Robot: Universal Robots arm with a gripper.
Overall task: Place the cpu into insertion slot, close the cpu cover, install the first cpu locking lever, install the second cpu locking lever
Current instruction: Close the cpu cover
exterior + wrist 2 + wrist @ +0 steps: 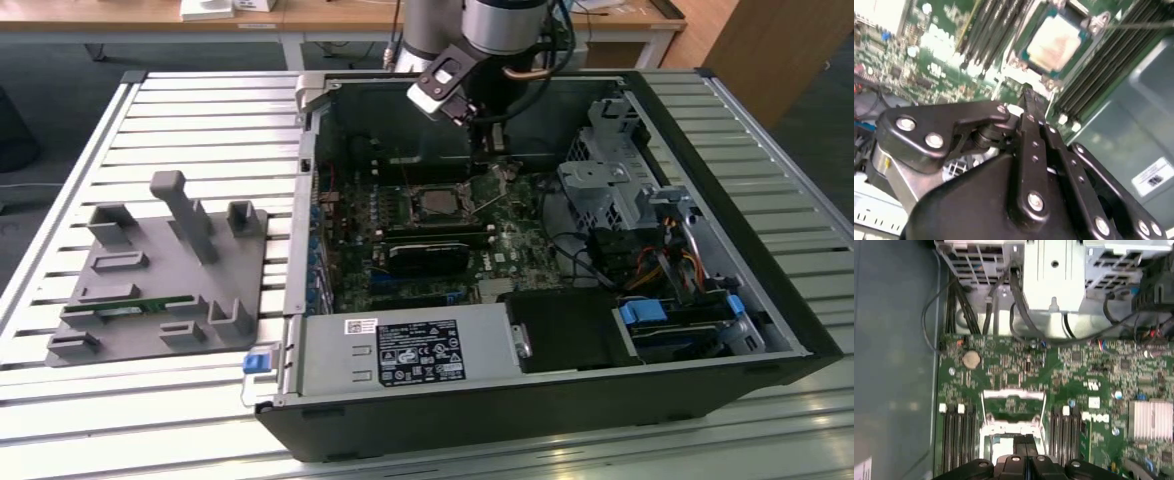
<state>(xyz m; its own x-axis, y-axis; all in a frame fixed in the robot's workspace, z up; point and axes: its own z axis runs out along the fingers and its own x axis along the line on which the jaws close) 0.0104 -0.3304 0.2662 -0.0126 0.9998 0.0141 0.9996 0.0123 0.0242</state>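
- Silvery-grey metal tops the small flat square cpu point(1056, 42). In the second wrist view it lies bare and level in the socket of the green motherboard point(1004, 365), with dark memory slots on either side.
- The thin square silvery cpu cover point(1014, 394), a metal frame with an open centre, is swung up off the socket. In the first wrist view green board shows through its opening. Its socket-side edge is hidden behind the fingers.
- The black linkage gripper point(1027, 95) hangs just above the socket edge, on the cover's side. The fingers are pressed together with no gap showing, and nothing is seen between them. Whether the tips touch the cover cannot be told, because the gripper's own body blocks the spot in both wrist views.
- A thin metal lever rod point(1144, 22) runs past one socket corner and is cut off at the picture edge. Whether it is latched or free is not clear.
- In the exterior view the arm reaches down into the open black computer case point(534, 410), which lies on its side on the slatted metal counter point(200, 110).
- A grey moulded fixture tray point(160, 290) sits on the counter at the exterior view's left of the case, well apart from the gripper. A small green strip point(134, 305) lies in it, too small to identify.
- A silver perforated drive cage point(607, 190) stands inside the case at the exterior view's right of the socket, and cables trail from it.
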